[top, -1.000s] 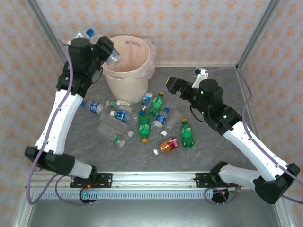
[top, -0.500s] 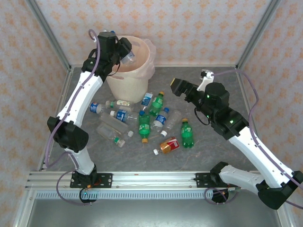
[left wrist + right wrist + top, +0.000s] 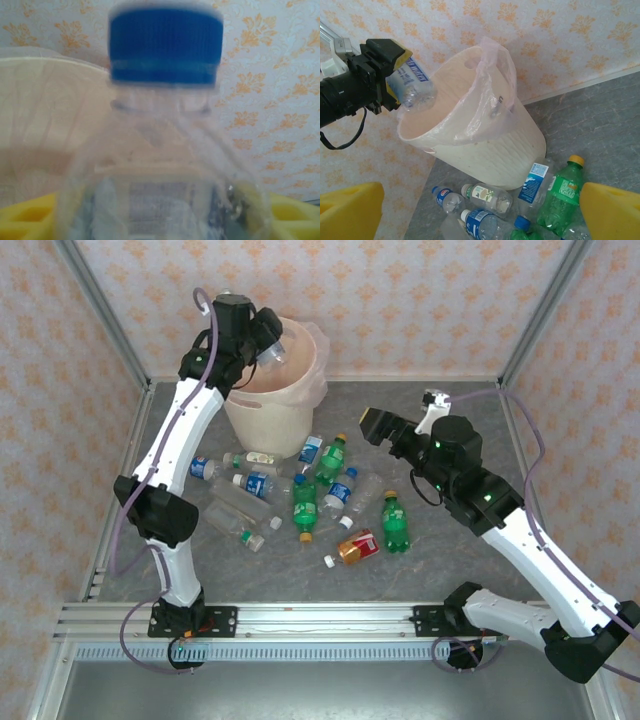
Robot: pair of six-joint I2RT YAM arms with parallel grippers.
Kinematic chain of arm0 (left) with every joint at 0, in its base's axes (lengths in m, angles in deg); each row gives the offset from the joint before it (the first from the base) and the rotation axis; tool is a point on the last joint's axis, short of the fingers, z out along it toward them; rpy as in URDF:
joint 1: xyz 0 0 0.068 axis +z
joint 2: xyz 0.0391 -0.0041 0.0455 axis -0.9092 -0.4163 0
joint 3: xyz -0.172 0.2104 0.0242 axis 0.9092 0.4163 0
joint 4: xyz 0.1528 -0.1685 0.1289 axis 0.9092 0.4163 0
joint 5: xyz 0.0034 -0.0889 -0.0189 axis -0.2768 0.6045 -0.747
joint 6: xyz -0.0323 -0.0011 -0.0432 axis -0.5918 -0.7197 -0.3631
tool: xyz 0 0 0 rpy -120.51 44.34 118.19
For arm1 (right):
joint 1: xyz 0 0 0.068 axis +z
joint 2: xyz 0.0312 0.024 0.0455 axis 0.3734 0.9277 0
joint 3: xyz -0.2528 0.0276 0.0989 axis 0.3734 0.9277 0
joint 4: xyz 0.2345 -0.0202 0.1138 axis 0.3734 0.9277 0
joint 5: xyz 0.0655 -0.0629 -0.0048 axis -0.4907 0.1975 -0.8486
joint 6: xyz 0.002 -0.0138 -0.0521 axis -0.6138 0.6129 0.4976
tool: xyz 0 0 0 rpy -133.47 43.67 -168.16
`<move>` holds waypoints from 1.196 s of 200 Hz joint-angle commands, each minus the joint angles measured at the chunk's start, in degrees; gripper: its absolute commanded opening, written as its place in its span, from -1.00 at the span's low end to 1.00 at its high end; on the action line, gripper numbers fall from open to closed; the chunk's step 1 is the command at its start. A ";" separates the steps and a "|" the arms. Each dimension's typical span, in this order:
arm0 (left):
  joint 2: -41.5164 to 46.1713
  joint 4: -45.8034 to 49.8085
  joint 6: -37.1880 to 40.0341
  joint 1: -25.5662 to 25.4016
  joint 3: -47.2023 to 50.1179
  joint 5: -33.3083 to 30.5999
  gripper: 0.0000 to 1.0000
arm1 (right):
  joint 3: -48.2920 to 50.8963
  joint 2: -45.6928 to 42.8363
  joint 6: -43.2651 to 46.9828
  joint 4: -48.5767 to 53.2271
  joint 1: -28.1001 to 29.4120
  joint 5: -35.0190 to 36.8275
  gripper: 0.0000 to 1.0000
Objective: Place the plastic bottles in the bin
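Top external view had the left gripper (image 3: 266,338) raised over the left rim of the bin (image 3: 262,420). A clear bottle (image 3: 276,353) with a blue label and blue cap sat between its yellow pads, one end poking out over the opening. Whether the jaws were pinching that bottle or already letting it slip, I could not tell; the left wrist picture was blurred. The bin's floor was hidden, so nothing could be counted as already inside.

In front of the bin and nearer the arms, roughly a dozen bottles (image 3: 303,502) lay scattered on the grey table (image 3: 250,575): green, clear and one red-orange. Further right, the right gripper (image 3: 372,425) hung above the table beside the heap, fingers spread wide and empty. By my reckoning the job had barely begun, with nearly everything left to carry.
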 commanded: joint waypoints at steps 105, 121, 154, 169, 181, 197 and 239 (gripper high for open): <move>13.97 -3.65 0.73 -0.79 11.77 7.39 0.98 | 5.44 0.42 -3.64 9.37 0.29 8.61 0.99; 17.64 -5.47 0.41 -1.18 16.64 9.10 0.98 | 6.40 1.12 -2.90 12.13 0.18 8.89 0.96; 25.31 -9.48 0.15 -2.53 26.97 11.19 0.98 | 8.91 3.07 -3.29 17.68 0.18 9.04 0.80; 28.34 -10.40 0.15 -3.36 30.45 11.42 0.98 | 11.16 3.47 -3.91 19.05 0.18 8.61 0.73; 30.28 -10.59 0.58 -4.06 32.55 11.27 0.98 | 13.17 3.68 -4.55 19.56 0.18 7.90 0.69; 32.40 -10.60 1.58 -5.14 34.93 10.49 0.98 | 15.55 4.31 -5.05 19.74 0.18 6.73 0.66; 35.95 -10.49 3.34 -6.56 39.82 9.72 0.98 | 19.91 6.85 -6.02 19.57 0.18 4.97 0.61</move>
